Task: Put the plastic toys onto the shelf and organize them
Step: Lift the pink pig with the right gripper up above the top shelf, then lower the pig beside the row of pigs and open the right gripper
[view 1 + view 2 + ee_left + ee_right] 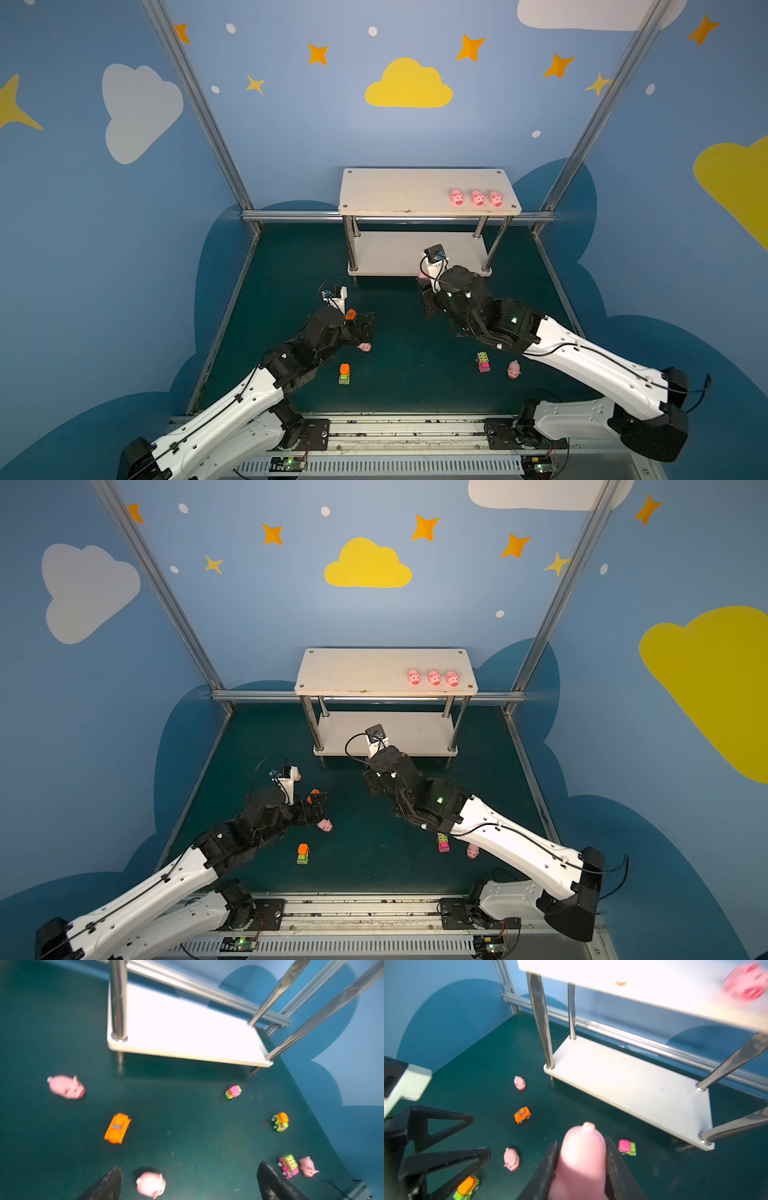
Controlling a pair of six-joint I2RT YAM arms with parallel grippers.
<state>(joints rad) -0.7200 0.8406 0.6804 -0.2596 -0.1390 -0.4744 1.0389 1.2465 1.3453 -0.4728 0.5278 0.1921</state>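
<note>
— How many toys are on the shelf (395,187)?
— Just three pigs (477,197), in a row at the right of the top board. The bottom board is bare.
— And the grippers?
— The right gripper (581,1142) squeezes a fourth pig (581,1167), near the shelf's front. The left gripper (190,1165) is wide open over another pig (151,1185). Two more pigs (66,1086) and all the cars (117,1128) lie on the mat (399,353).

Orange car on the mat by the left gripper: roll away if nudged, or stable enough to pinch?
Likely rolls if nudged end-on: the orange car stands on its wheels on the flat green mat. Probably light and stiff, judging by its small moulded body. A pinch across its sides looks safer; the open left gripper hangs near it.
</note>
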